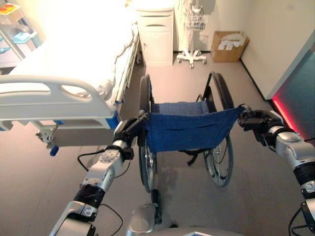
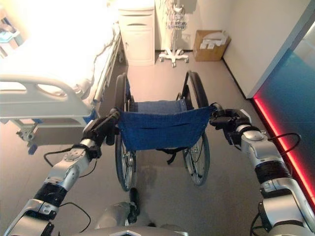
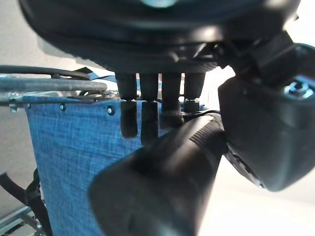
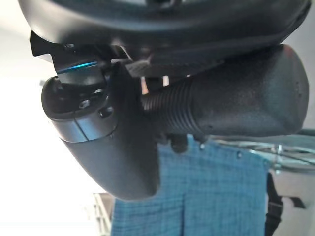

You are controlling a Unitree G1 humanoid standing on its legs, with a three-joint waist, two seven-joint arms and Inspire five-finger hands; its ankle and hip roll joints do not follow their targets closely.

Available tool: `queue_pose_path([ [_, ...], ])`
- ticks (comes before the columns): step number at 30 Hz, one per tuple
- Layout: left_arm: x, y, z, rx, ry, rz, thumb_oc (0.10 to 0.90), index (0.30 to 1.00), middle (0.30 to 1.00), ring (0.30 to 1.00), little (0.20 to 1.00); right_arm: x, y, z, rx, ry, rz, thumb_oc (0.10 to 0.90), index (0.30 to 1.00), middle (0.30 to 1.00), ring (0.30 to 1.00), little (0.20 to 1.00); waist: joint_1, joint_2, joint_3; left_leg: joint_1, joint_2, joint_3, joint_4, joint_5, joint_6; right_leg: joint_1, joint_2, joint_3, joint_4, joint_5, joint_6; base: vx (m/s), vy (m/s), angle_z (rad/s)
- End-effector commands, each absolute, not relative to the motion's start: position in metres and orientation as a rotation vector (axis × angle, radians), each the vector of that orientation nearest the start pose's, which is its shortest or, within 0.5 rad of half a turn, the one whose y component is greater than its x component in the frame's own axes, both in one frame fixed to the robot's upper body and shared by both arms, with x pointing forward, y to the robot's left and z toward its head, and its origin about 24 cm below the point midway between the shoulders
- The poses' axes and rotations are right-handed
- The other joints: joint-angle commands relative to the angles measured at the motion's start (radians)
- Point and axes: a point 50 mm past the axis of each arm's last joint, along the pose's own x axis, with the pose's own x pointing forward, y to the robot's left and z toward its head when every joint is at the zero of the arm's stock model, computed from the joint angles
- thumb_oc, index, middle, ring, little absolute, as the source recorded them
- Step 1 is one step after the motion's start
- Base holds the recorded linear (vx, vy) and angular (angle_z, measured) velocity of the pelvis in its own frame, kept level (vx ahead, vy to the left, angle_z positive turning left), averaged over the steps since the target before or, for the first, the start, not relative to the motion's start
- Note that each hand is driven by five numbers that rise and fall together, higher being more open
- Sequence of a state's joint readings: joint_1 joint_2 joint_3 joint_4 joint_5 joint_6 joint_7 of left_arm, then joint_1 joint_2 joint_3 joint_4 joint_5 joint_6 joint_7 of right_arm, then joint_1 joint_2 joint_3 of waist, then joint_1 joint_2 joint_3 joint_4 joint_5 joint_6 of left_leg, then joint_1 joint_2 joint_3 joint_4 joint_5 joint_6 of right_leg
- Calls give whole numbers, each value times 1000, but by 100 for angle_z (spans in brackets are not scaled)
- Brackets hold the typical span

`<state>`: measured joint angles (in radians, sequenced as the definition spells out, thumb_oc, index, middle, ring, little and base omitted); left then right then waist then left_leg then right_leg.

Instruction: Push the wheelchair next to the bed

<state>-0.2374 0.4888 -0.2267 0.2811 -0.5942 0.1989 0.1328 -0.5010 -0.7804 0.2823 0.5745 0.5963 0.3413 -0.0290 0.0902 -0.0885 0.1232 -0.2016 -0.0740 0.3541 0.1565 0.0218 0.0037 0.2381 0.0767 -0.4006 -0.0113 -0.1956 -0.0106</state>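
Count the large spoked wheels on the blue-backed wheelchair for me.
2: the left large spoked wheel is on the side toward the white hospital bed, the right one toward the wall. Any small front casters are hidden behind the blue fabric backrest.

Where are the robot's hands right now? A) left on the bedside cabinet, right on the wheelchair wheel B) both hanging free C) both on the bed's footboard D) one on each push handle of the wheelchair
D: the left hand is curled round the left push handle and the right hand round the right push handle, at either end of the blue backrest of the wheelchair.
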Motion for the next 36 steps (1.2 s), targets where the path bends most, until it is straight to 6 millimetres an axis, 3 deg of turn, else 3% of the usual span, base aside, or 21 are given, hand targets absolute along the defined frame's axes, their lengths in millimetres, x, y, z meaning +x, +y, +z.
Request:
queue_pose_path([
  [1, 308, 224, 62, -36, 167, 76, 400, 300, 300, 300, 300, 337, -269, 84, -85, 273, -1, 400, 300, 300, 300, 300, 54, 7, -47, 48, -2, -82, -29, -14, 37, 30, -172, 139, 255, 94, 123, 274, 128, -16],
  [2, 309, 224, 62, -34, 168, 74, 400, 300, 300, 300, 300, 336, -269, 83, -83, 273, -3, 400, 300, 300, 300, 300, 53, 6, -47, 56, -7, -81, -28, -20, 46, 18, -185, 136, 299, 112, 135, 338, 213, 15],
  [3, 311, 223, 64, -22, 171, 69, 400, 300, 300, 300, 300, 332, -270, 79, -74, 273, -8, 400, 300, 300, 300, 300, 48, 19, -44, 97, -13, -106, -36, -26, 56, -43, -239, 128, 510, 186, 157, 221, 156, 33],
  [4, 311, 223, 64, -22, 171, 68, 400, 300, 300, 300, 300, 332, -271, 78, -74, 273, -8, 400, 300, 300, 300, 300, 49, 18, -44, 97, -15, -105, -37, -26, 57, -47, -242, 129, 516, 183, 158, 303, 186, 21],
  [5, 313, 224, 65, -13, 174, 67, 400, 300, 300, 300, 300, 328, -272, 76, -66, 274, -9, 400, 300, 300, 300, 300, 43, 26, -38, 124, -19, -126, -37, -33, 59, -83, -261, 141, 618, 211, 161, 248, 118, 5],
  [6, 314, 227, 68, -5, 172, 75, 400, 300, 300, 300, 300, 327, -270, 76, -58, 275, -7, 400, 300, 300, 300, 300, 33, 46, -35, 154, -4, -137, -40, -30, 64, -128, -263, 139, 671, 245, 137, 346, 131, 17],
  [8, 316, 229, 68, -2, 171, 84, 400, 300, 300, 300, 300, 328, -267, 74, -57, 277, 1, 400, 300, 300, 300, 300, 26, 49, -33, 178, -6, -145, -44, -40, 66, -154, -278, 133, 653, 240, 130, 253, 30, 41],
  [10, 319, 232, 71, 11, 159, 107, 400, 300, 300, 300, 300, 332, -257, 76, -58, 277, 26, 400, 300, 300, 300, 300, 11, 57, -29, 229, -6, -169, -69, -44, 60, -205, -279, 107, 497, 201, 116, 300, -68, 20],
  [12, 321, 235, 76, 13, 144, 126, 400, 300, 300, 300, 300, 333, -254, 79, -61, 266, 45, 400, 300, 300, 300, 300, -6, 56, -19, 268, -10, -188, -85, -58, 52, -253, -277, 91, 351, 223, 124, 202, -90, 19],
  [13, 321, 235, 76, 13, 143, 127, 400, 300, 300, 300, 300, 333, -253, 79, -61, 265, 47, 400, 300, 300, 300, 300, -8, 56, -18, 271, -9, -190, -86, -60, 51, -253, -275, 89, 338, 227, 125, 183, -114, 17],
  [15, 321, 233, 81, 6, 119, 134, 400, 300, 300, 300, 300, 333, -251, 83, -71, 248, 59, 400, 300, 300, 300, 300, -48, 43, -3, 319, -33, -222, -102, -106, 49, -354, -253, 116, 160, 324, 168, 269, -160, 13],
  [18, 323, 226, 82, -2, 111, 120, 400, 300, 300, 300, 300, 333, -254, 86, -72, 240, 46, 400, 300, 300, 300, 300, -91, 22, 8, 367, -68, -274, -91, -168, 60, -444, -232, 164, 21, 427, 203, 297, -134, 61],
  [21, 323, 222, 78, -7, 116, 110, 400, 300, 300, 300, 300, 332, -257, 86, -71, 243, 36, 400, 300, 300, 300, 300, -111, 28, 13, 400, -63, -300, -78, -198, 62, -461, -218, 177, 5, 433, 198, 350, -172, 53],
  [24, 318, 222, 69, -5, 134, 104, 400, 300, 300, 300, 300, 327, -261, 81, -68, 261, 25, 400, 300, 300, 300, 300, -116, 23, 1, 425, -57, -320, -42, -235, 61, -432, -221, 194, 66, 415, 179, 317, -220, 66],
  [28, 314, 228, 64, -14, 160, 130, 400, 300, 300, 300, 300, 327, -256, 76, -81, 299, 42, 400, 300, 300, 300, 300, -123, 40, -19, 445, -2, -296, 44, -189, 14, -393, -197, 188, 125, 348, 136, 343, -304, 66],
  [29, 313, 231, 62, -16, 167, 146, 400, 300, 300, 300, 300, 327, -253, 74, -86, 311, 51, 400, 300, 300, 300, 300, -128, 51, -30, 441, 29, -291, 115, -96, -28, -360, -172, 181, 117, 318, 105, 231, -245, 37],
  [30, 312, 232, 62, -19, 169, 150, 400, 300, 300, 300, 300, 327, -253, 74, -89, 314, 53, 400, 300, 300, 300, 300, -128, 56, -31, 432, 45, -284, 162, -59, -47, -343, -160, 179, 113, 303, 91, 304, -366, 62],
  [31, 311, 232, 62, -25, 169, 149, 400, 300, 300, 300, 300, 326, -253, 73, -93, 318, 50, 400, 300, 300, 300, 300, -125, 39, -32, 379, 58, -265, 286, 17, -75, -305, -159, 179, 97, 286, 66, 181, -251, 54],
  [32, 311, 232, 62, -26, 168, 150, 400, 300, 300, 300, 300, 326, -253, 73, -94, 319, 49, 400, 300, 300, 300, 300, -123, 37, -31, 362, 62, -262, 316, 26, -81, -296, -158, 177, 94, 282, 60, 209, -302, 58],
  [34, 307, 235, 60, -35, 166, 155, 400, 300, 300, 300, 300, 324, -254, 70, -93, 317, 37, 400, 300, 300, 300, 300, -103, 11, -12, 236, 84, -229, 530, 44, -96, -232, -171, 159, 84, 249, 29, 229, -269, 14],
  [36, 306, 236, 59, -29, 165, 152, 400, 300, 300, 300, 300, 322, -253, 69, -89, 315, 28, 400, 300, 300, 300, 300, -94, 8, -2, 176, 102, -216, 528, 20, -82, -206, -167, 159, 82, 235, 25, 179, -135, -11],
])
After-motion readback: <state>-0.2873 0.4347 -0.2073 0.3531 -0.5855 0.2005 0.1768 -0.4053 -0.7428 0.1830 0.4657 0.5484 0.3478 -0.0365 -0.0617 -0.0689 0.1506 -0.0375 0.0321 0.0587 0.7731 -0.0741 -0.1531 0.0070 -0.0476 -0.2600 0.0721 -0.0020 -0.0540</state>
